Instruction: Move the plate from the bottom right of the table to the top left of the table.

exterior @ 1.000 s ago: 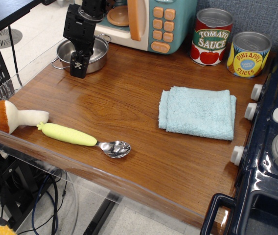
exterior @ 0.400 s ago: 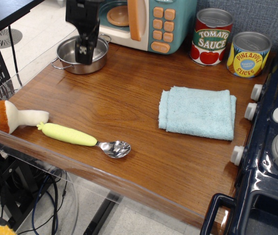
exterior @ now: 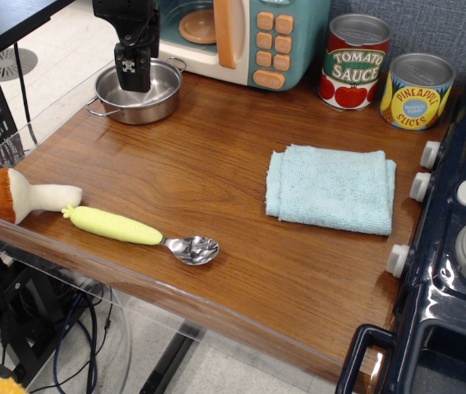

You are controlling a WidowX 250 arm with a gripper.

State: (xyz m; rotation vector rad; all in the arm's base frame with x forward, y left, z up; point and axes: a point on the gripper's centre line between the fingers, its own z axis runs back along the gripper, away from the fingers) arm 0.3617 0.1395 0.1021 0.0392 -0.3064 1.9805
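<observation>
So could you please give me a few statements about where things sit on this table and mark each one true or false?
1. The steel pot sits at the table's far left corner, by the toy microwave. True.
2. The spoon lies inside the pot. False: it lies near the front edge, beside the toy mushroom.
3. The blue cloth lies folded near the stove. True.
4. The gripper holds the cloth. False: it hangs over the pot.

Behind the brown wooden surface [exterior: 217, 189] runs a grey-blue fabric wall panel [exterior: 430, 25]. Pale floor tiles [exterior: 61, 57] show beyond the far left corner, a black desk [exterior: 3, 20] stands at the left, and dark cables [exterior: 77, 328] hang underneath.
</observation>
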